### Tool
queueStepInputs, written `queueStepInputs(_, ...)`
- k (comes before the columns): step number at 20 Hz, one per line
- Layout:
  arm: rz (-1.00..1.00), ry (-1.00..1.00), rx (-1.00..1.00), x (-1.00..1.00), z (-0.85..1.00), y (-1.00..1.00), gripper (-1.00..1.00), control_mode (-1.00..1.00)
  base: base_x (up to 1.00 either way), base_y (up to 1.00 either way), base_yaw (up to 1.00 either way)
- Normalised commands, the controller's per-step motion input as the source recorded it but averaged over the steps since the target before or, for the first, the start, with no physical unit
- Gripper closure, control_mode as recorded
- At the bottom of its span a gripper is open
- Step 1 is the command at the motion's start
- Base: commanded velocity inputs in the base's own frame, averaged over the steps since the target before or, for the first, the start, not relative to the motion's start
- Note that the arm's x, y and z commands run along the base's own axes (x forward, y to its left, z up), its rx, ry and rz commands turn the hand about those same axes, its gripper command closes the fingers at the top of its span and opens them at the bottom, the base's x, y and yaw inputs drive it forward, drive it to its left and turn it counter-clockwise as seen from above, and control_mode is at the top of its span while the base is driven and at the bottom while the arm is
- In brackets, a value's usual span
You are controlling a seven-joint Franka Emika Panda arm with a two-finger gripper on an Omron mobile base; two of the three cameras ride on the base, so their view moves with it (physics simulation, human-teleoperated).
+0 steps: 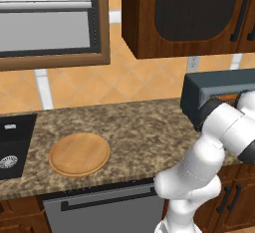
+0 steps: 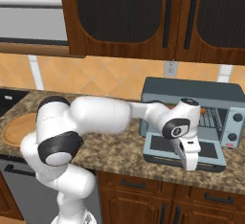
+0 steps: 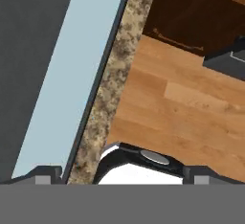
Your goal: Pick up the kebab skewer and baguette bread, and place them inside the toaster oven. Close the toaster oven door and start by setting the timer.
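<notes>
The toaster oven [image 2: 191, 91], a boxy blue-grey appliance, stands on the speckled counter [image 1: 139, 127] against the orange tiled wall, below dark wooden cabinets [image 2: 143, 17]. Its door [image 2: 158, 146] lies folded down flat toward the counter's front edge, showing a dark window in a pale grey frame; in the hand view the door [image 3: 62, 84] appears as a dark pane bordered by a pale strip that ends just short of the counter lip, with the wooden floor [image 3: 182, 103] beyond. Inside the open cavity a wire rack [image 2: 210, 117] is visible, and an orange-brown piece shows just above the arm's wrist, too hidden to identify. Two round knobs [image 2: 237, 117] sit on the oven's right panel. The gripper [image 2: 189, 158] hangs fingers-down over the lowered door at its front edge, near the middle of the oven's width; its jaws stand at their widest and hold nothing. The arm reaches across the oven's front from the left, covering part of the opening. To the left of the oven, well apart, the counter carries a round wooden board [image 1: 79, 153] near the front edge, with a dark sink [image 1: 15, 145] just beyond it. A grey appliance front with a bar handle [image 1: 107, 199] sits below the board.
</notes>
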Motion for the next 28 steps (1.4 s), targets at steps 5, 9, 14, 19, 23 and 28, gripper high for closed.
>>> queueStepInputs(5, 0.69, 0.00, -0.06, -0.69, 0.00, 0.16, -1.00, -1.00, 0.00, 0.00, 0.00)
queueStepInputs(9, 0.76, 0.00, -0.02, -0.15, 0.00, 0.14, -1.00, -1.00, 0.00, 0.00, 0.00)
queueStepInputs(14, 0.63, 0.00, 0.00, 0.20, -0.03, 0.05, -1.00, -1.00, 0.00, 0.00, 0.00)
queueStepInputs(19, 0.42, 0.00, 0.00, 0.15, -0.13, 0.19, -1.00, -1.00, 0.00, 0.00, 0.00)
queueStepInputs(23, 0.17, 0.06, 0.00, 0.48, -0.01, 0.00, -1.00, -1.00, 0.00, 0.00, 0.00)
queueStepInputs(28, 0.12, 0.11, 0.00, 0.42, -0.01, -0.01, -1.00, -1.00, 0.00, 0.00, 0.00)
